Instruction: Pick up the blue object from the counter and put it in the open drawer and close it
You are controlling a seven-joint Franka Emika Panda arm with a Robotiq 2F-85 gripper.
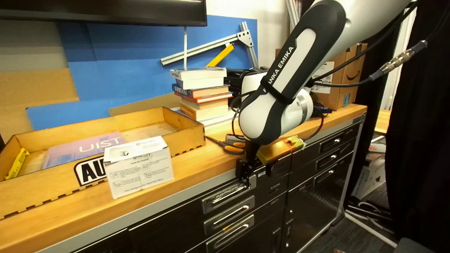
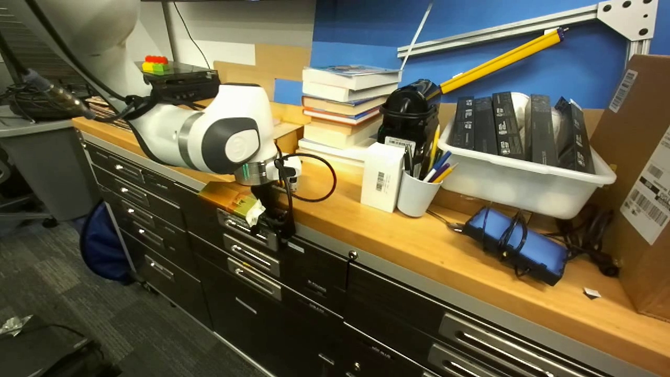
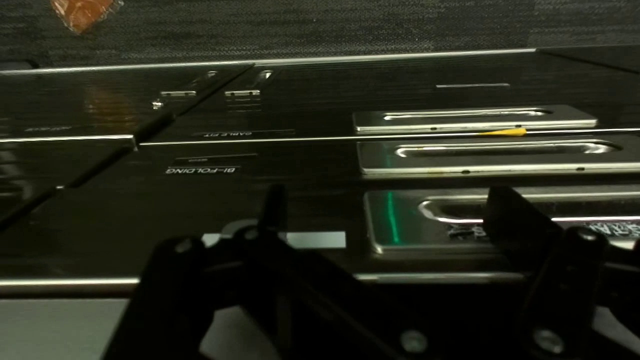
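black screen (image 1: 102, 12): top cut off | handle lettering (image 3: 616, 228): partly hidden by hand (image 3: 387, 195)

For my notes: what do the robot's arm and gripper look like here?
The arm is white and rounded with black panels; white lettering reads EMIKA, after a word partly covered by a black band. Black cables run alongside, one with a metallic connector. A silvery collar sits near the gripper, which is black with two fingers and silvery screws.

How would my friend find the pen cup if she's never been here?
In an exterior view, follow the wooden counter to the white bin of black boxes. The pen cup stands by that bin's corner, beside a tall white box. Unlike both, it's round, with colourful pens poking out.
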